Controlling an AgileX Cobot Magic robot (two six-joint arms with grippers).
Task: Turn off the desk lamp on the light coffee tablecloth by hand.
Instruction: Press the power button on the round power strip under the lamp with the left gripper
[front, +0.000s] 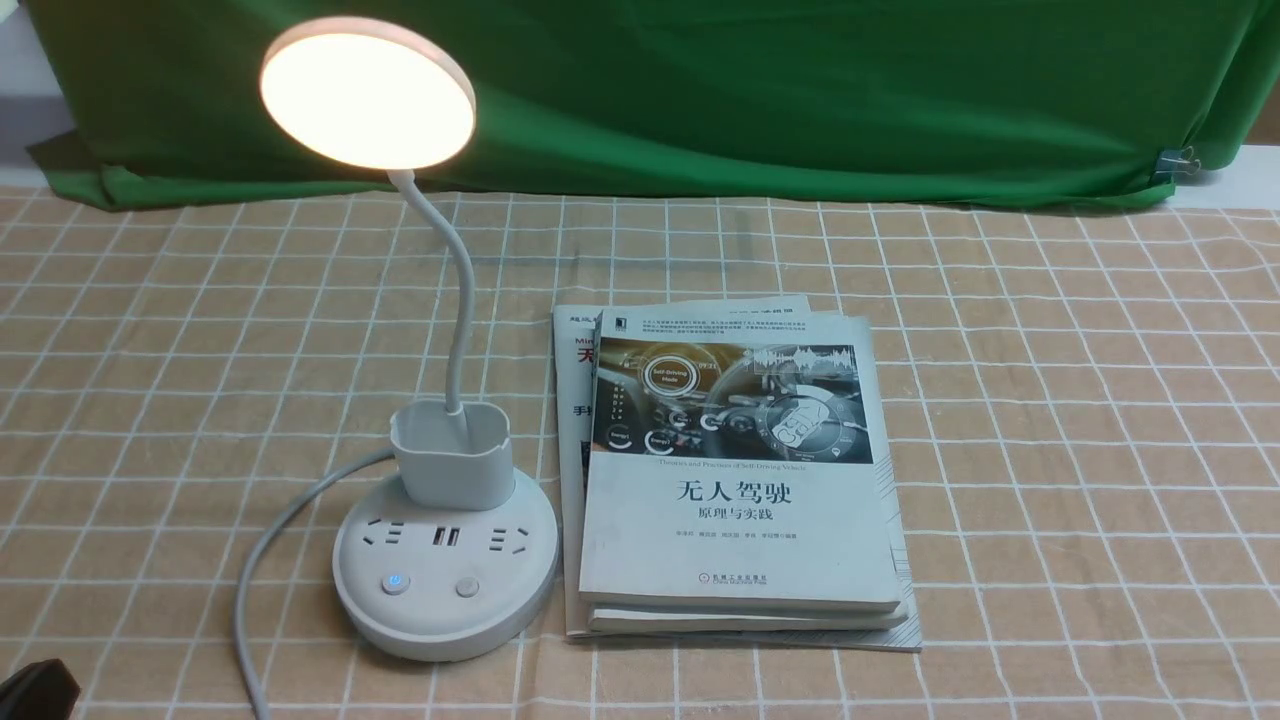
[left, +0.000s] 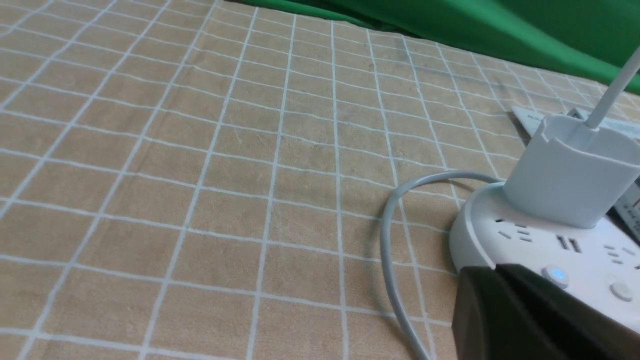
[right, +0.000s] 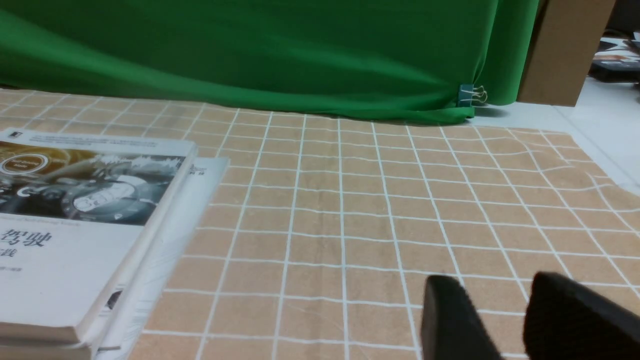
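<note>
White lamp glows on the tan cloth

The white lamp is lit and stands on the tan cloth, left of the books. The left pincer is shut, with nothing in it. The right pincer is a little open, with nothing in it.

From between the arms, my front camera is looking forward and down at the white disc-headed desk lamp, taking it in whole. My left wrist camera is facing low past the lamp's side, closer to its base. My right wrist camera is looking beyond the lamp's right, sharing the grey-white paperback books with the front view.
</note>
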